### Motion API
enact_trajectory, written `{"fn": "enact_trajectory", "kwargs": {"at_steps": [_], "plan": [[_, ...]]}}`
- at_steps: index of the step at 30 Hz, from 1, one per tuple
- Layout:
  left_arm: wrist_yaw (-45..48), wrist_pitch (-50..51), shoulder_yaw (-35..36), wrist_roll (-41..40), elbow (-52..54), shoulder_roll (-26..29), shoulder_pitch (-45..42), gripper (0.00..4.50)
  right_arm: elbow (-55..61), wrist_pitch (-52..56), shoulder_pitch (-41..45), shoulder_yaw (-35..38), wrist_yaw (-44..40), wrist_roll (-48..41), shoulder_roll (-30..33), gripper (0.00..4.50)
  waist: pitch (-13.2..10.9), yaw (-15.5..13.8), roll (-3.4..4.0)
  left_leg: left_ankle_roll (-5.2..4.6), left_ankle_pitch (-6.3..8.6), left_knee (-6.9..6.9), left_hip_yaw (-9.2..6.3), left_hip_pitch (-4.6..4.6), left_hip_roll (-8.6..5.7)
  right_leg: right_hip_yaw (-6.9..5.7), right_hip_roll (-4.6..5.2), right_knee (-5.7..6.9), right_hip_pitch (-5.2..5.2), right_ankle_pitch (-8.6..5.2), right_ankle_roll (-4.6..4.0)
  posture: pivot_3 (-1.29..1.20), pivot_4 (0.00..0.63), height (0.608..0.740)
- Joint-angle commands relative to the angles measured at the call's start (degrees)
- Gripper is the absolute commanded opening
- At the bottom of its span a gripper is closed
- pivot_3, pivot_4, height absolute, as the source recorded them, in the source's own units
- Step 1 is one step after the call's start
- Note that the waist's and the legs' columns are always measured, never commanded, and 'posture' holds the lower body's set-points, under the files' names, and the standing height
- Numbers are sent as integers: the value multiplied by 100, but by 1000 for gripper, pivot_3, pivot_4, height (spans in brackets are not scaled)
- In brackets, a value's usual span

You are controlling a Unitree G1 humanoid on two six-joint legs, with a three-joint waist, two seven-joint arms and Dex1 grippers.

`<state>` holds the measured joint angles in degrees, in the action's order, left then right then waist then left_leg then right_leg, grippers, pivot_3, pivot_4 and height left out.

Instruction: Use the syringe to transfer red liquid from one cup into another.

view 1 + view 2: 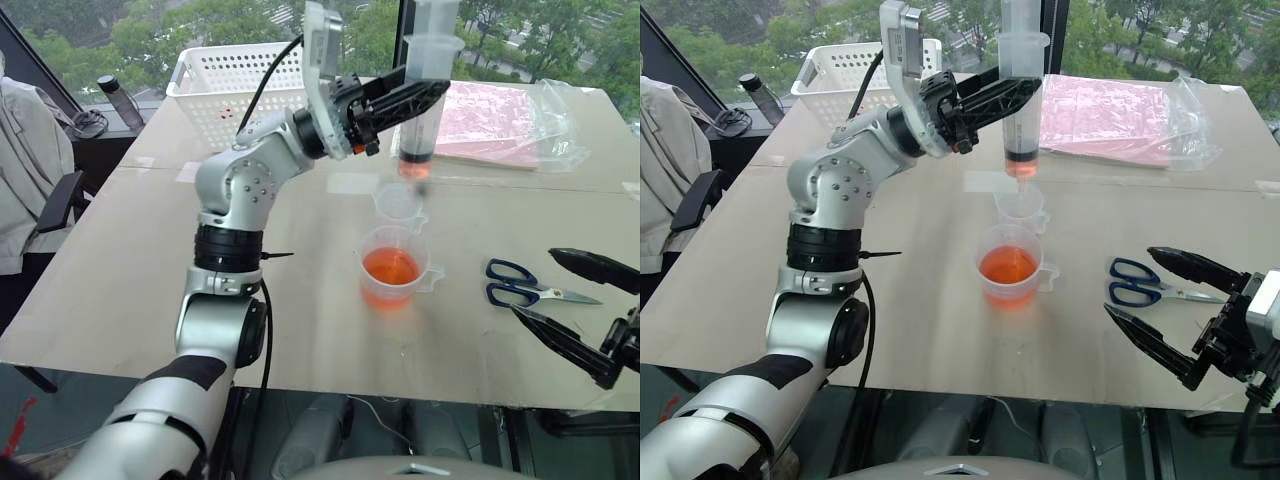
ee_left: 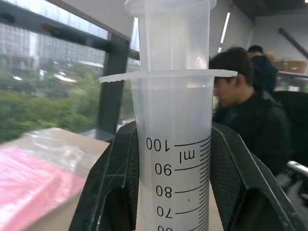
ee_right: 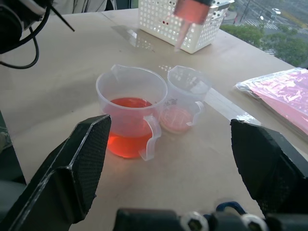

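Gripping large clear plastic syringe (image 1: 428, 85) upright, left gripper (image 1: 425, 95) held nozzle above smaller clear cup (image 1: 400, 205), at 12 o'clock from larger orange-red-filled cup (image 1: 395, 268). Right gripper (image 1: 1170, 315) gaped empty. Risk: drips missing cup onto worktop (image 1: 120, 290) if nozzle drifted.

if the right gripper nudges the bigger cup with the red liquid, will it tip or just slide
The larger cup would probably slide: it looks wide and squat, with red liquid weighting its lower part. It seems thin clear plastic, so likely light, and a sharp push could slosh. The smaller cup stands right beside it and might get bumped.
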<state>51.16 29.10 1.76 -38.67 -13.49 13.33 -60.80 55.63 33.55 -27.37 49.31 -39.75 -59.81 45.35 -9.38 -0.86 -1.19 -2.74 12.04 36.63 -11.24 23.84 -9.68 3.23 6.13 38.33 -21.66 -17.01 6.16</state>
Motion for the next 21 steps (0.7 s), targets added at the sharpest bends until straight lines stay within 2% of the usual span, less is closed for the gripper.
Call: {"fn": "enact_trajectory", "kwargs": {"at_steps": [1, 9, 14, 17, 21], "plan": [[215, -1335, -109, 669, -749, -318, -90, 1401, -51, -101, 237, -236, 248, 145, 152, 4240, -3, -10, -4, 0, 0, 0, 0, 1, -1, 0, 1, -1, 0, 0, -1, 0, 150, 740], [1170, -2941, -268, 1337, -2035, -684, 319, 1401, -25, -17, 582, -511, 621, 26, 360, 4240, -4, 15, -7, 0, 0, -3, -1, 11, -1, 1, 2, -6, -3, 0, -1, 0, 150, 740], [1320, -3479, -248, 1602, -2373, -777, 464, 1401, -98, 21, 1017, -798, 1063, -179, 524, 4240, -5, 8, -8, -1, 0, -2, -2, 12, -1, -1, 2, -6, -2, 1, -1, 0, 150, 740], [1398, -3764, -248, 1735, -2464, -790, 556, 1401, -254, 148, 1629, -1211, 1558, -314, 721, 4240, -5, 16, -9, -1, 0, 0, -2, 11, -2, -1, 3, -4, -2, 1, 0, 0, 150, 740], [1379, -4026, -236, 1873, -2561, -827, 668, 1401, -897, 753, 3693, -2592, 3063, -428, 829, 4240, -6, 88, -10, -1, -1, -1, 0, 9, -1, 0, 7, 2, -3, 1, -1, 0, 150, 740]]}}
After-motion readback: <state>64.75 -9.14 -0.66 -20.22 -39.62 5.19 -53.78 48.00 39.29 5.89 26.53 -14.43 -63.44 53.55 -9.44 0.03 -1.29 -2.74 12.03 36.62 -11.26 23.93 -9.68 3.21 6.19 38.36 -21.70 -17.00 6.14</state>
